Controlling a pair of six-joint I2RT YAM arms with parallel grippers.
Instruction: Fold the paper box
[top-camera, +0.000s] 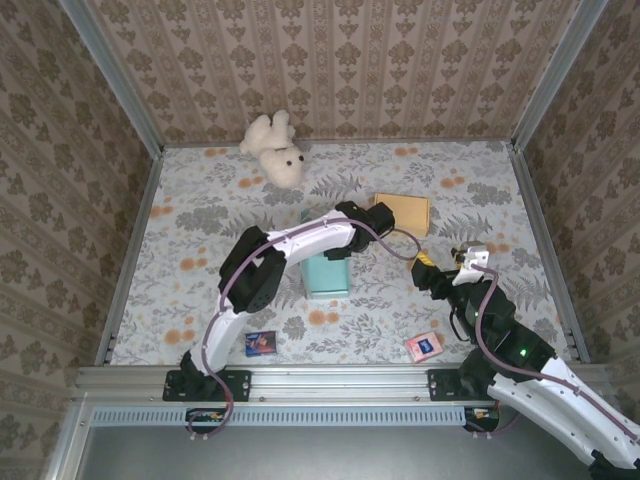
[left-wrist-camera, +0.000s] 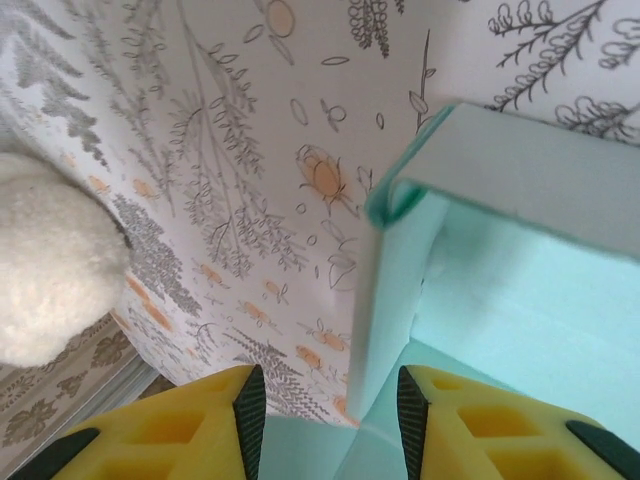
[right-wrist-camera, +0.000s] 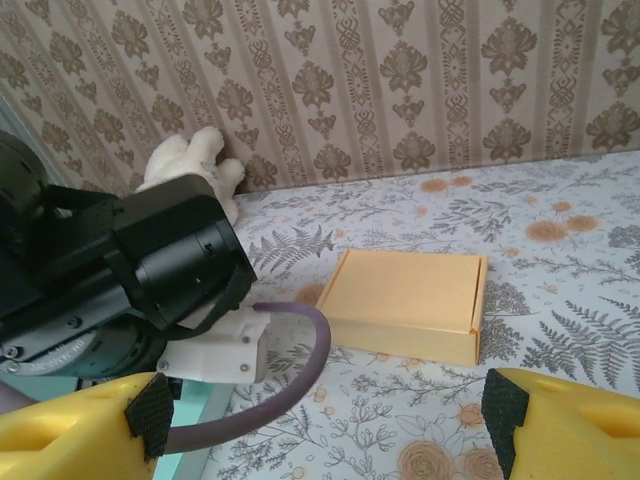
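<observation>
— Blurry white lump, far left of the left claw (left-wrist-camera: 330, 405)?
— Teddy bear (left-wrist-camera: 45, 270), cut off by the edge.
— And the teal box (left-wrist-camera: 520, 270)?
— Cut off too, right of the claw and under it.
— From above?
— Half hidden under the left arm (top-camera: 300, 240).
— Ahead of the right claw (right-wrist-camera: 327, 410)?
— Teddy again, partly behind the black wrist (right-wrist-camera: 170, 260). Both yellow fingers (right-wrist-camera: 70, 430) cut off at the bottom.
— Pink card (top-camera: 423, 346), back behind that claw?
— Too small to read.
</observation>
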